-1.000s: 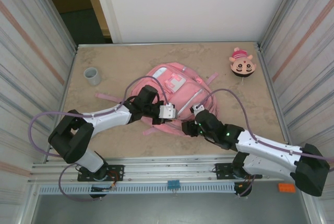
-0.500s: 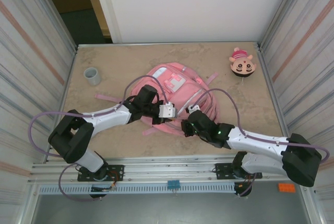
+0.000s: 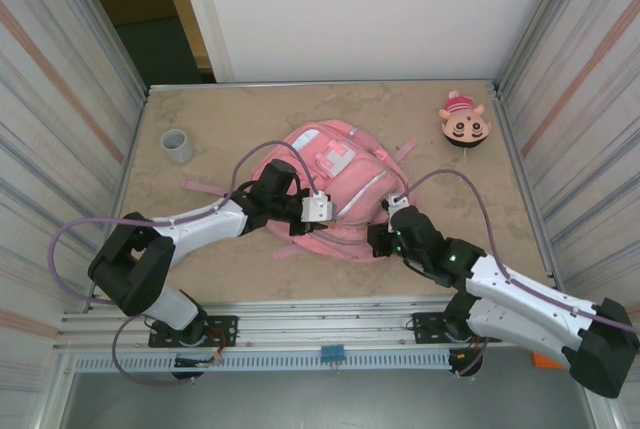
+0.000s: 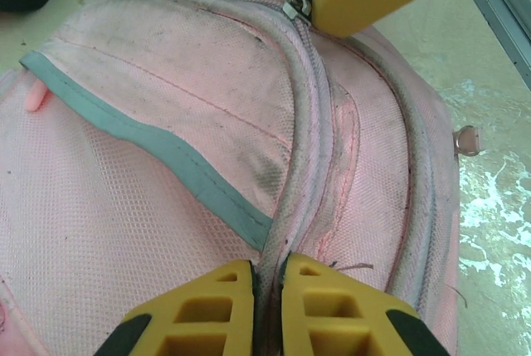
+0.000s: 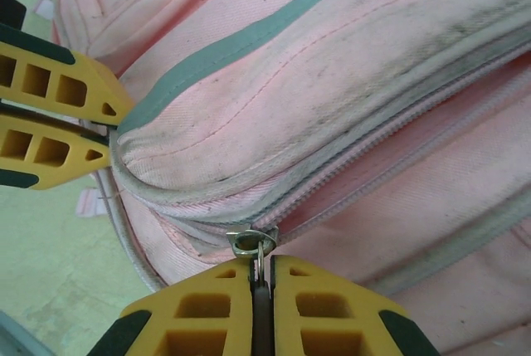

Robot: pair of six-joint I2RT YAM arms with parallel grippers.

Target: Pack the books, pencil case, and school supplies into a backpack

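- Two grips are on the backpack (image 3: 335,154), which lies flat near the middle of the table (image 3: 220,114), its near edge toward the arm bases.
- Left gripper (image 4: 267,271): the fingers are pressed almost together, pinching the fabric ridge along the zip track at the bag's 7 o'clock edge in the top view.
- Right gripper (image 5: 262,277): the fingers are shut tight on the small metal zip pull (image 5: 251,244), at the bag's 5 o'clock edge.
- Handling, as I judge it: the bag is soft woven cloth, limp and light, with no stiffness of its own. It will bunch and drag rather than resist, so the slider needs the opposing pinch to hold the track taut.
- Best holds are those two: the pull for running the zip, and the piped seam beside the track for anchoring. The pull is tiny, hard and smooth, so it could slip from the pads if tugged off-line.
- Zip teeth beyond the pull look parted. Whether the stretch between the grippers is open I cannot tell.
- Surface: a smooth, marbled beige top, likely slick enough for the bag to slide.
- Room: ribbed panels close the sides at 3 and 9 o'clock, and a white panel stands at 12. A grey cup (image 3: 177,145) sits at the bag's 10 o'clock and a cartoon-face toy (image 3: 464,121) at its 2 o'clock, both well apart from it.
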